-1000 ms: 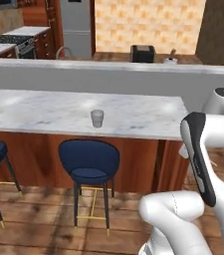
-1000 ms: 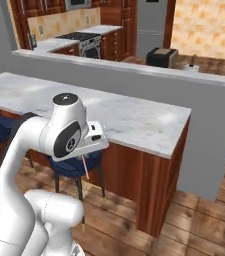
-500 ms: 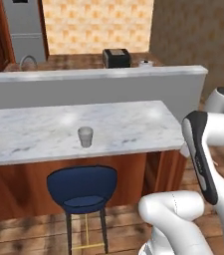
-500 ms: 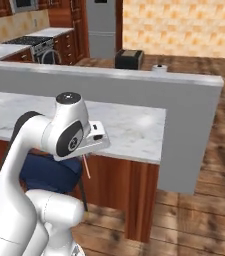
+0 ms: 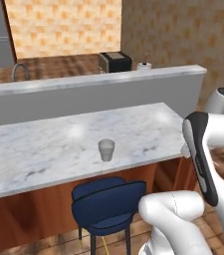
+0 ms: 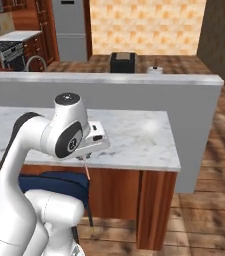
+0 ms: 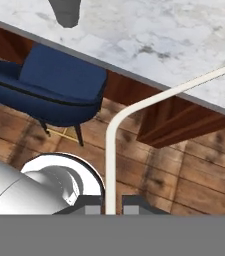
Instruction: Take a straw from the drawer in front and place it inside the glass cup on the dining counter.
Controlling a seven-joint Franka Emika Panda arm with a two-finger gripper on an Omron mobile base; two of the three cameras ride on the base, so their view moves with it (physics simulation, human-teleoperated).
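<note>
Claw: your claw (image 7: 110, 209) is closed on the straw, its two dark tips pinching the straw's lower end at the bottom of the hand view.
Straw: the straw (image 7: 134, 112) rises straight out from between the tips, then bends and runs on over the edge of the dining counter; in the right base view you see a short pinkish piece (image 6: 87, 170) poking down below the hand.
Glass cup: the glass cup (image 5: 106, 150) stands upright on the dining counter (image 5: 44, 144), well ahead of your claw and off to one side of the straw's line, apart from it.
Stool: a blue stool (image 7: 49, 90) sits under the counter edge, between your claw and the cup.
</note>
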